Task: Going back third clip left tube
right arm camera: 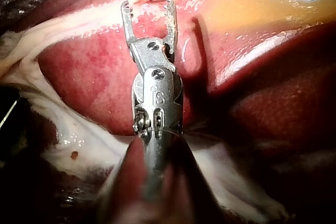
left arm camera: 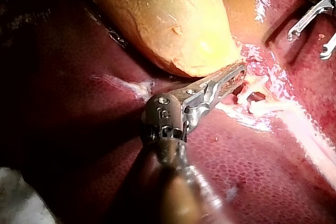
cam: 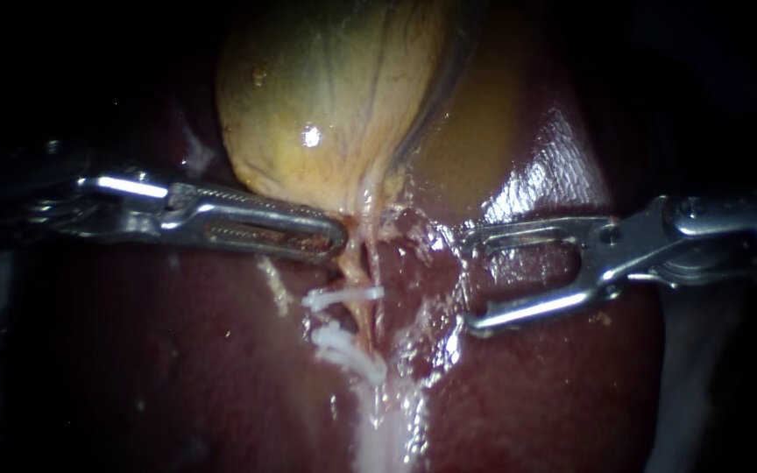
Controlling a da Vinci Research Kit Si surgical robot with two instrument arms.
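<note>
A: How do the tools stand?

B: The left tool point(cam: 335, 238) has its jaws lying together, their tip pressed in under the neck of the gallbladder point(cam: 326, 96). Tissue there is held between them. The right tool point(cam: 466, 282) is released, jaws spread wide, and empty.

A: And the clips?

B: The white clips point(cam: 343, 298) sit across the tube point(cam: 363, 273), just past the left tool's tip and a little ahead of the right tool's open jaws.

A: What could go wrong?

B: The right tool's open jaws are close to the tube. If one tip catches a clip or a strand while it backs off, it could drag the clip loose or tear the tube. The lower jaw also lies close to the liver point(cam: 554, 385) and could score it. If the left tool slips, the tube would slacken and shift.

A: What stays unclear?

B: The farther white clump point(cam: 348, 350) may be one clip or two, so the count is uncertain. Glare hides the tissue beside the tube, and both shafts fade into the dark. Which tube is the left one cannot be settled.
</note>
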